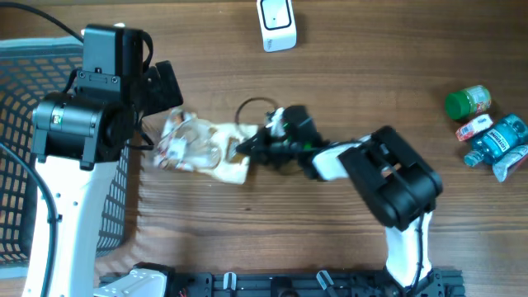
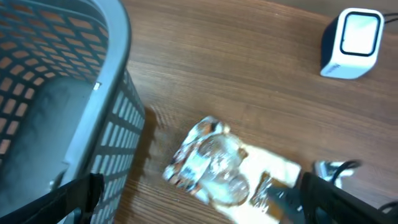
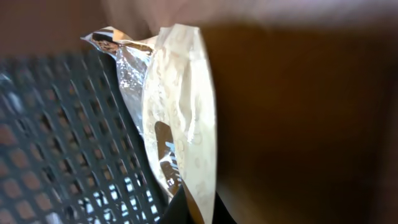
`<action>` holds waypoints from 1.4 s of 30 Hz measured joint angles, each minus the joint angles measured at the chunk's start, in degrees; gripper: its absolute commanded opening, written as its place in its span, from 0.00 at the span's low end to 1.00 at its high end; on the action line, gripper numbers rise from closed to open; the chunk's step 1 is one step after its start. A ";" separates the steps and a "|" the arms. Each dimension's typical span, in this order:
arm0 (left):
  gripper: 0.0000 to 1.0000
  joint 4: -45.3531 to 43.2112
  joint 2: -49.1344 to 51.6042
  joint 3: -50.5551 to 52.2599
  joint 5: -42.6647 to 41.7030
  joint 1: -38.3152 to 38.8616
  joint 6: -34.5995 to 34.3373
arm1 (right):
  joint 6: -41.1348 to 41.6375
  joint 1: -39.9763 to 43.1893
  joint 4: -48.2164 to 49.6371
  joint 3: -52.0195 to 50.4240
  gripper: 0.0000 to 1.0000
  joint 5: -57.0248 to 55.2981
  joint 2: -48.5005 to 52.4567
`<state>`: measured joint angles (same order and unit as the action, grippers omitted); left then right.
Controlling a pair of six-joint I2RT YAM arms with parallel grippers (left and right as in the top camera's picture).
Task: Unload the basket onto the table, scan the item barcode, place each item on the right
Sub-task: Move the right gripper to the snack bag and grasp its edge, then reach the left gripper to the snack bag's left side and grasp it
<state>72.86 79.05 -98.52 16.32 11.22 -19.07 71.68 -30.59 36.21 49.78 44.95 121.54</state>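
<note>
The wooden table (image 1: 371, 74) carries everything. A grey mesh basket (image 1: 21, 82) fills its left side, likely the place for goods once they are scanned. The left arm stands over the basket's edge with its claw (image 2: 198, 198) spread wide and holding nothing, probably waiting to take the item.

The right arm reaches in from the front, and its claw (image 1: 246, 150) is clamped on the right edge of a crinkled snack packet (image 1: 202, 144). The packet lies on the table just beside the basket. A pinch on the edge would leave both faces bare for the scanner.

The small white scanner (image 1: 276, 23) stands at the far edge, well apart from the packet, so the item has yet to be carried there. A green-capped bottle (image 1: 468, 101) and blue packs (image 1: 499, 140) wait at the far right.

Only the overhead view shows both arms and those spare goods. The left wrist view shows the scanner's window. The right wrist view shows the packet's edge between the fingers. No barcode can be made out anywhere.
</note>
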 measured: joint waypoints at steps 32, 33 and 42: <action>1.00 -8.83 40.11 0.00 -57.55 -9.68 6.60 | -51.89 21.92 -42.51 0.50 0.05 13.60 -6.38; 1.00 -8.83 41.18 0.00 -58.77 -9.46 7.69 | -52.09 21.92 -42.66 0.50 0.05 13.68 -6.40; 0.96 -8.04 50.80 0.70 -64.50 -9.35 23.02 | -52.13 21.92 -43.10 0.50 0.04 14.62 -6.40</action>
<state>64.82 129.84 -97.82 -48.18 1.87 3.95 19.55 -8.67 -6.90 50.28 59.57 115.13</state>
